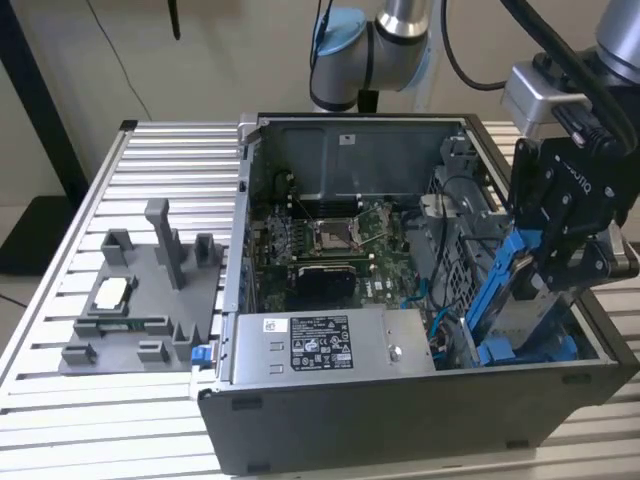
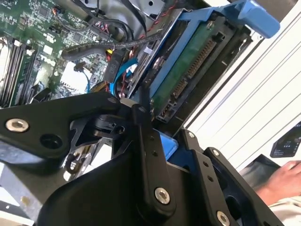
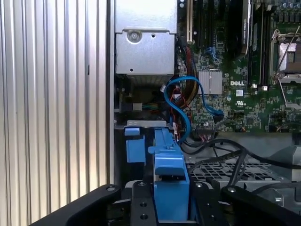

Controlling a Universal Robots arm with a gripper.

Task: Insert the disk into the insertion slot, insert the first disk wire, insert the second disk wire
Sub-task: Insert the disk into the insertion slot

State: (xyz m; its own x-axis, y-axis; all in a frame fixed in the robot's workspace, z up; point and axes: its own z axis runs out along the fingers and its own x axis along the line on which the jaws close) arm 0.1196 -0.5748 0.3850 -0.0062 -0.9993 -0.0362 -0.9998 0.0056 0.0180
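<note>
Hand [image 1: 545, 278] clamped on the disk [image 1: 503, 285], fingers gripping its blue carrier frame; the carrier sits between the fingers in the first wrist view [image 3: 167, 162]. Disk tilted, its lower end down at the insertion slot [image 1: 545, 350] in the computer case [image 1: 400, 410], on the exterior view's right. Disk's green circuit-board side faces the second wrist view [image 2: 188, 66]. Blue cable [image 3: 184, 101] loops loose beside the motherboard [image 1: 330, 240]. Power-supply box [image 1: 325, 345] near the slot. Case sits on the slatted desk [image 1: 150, 160].
</note>
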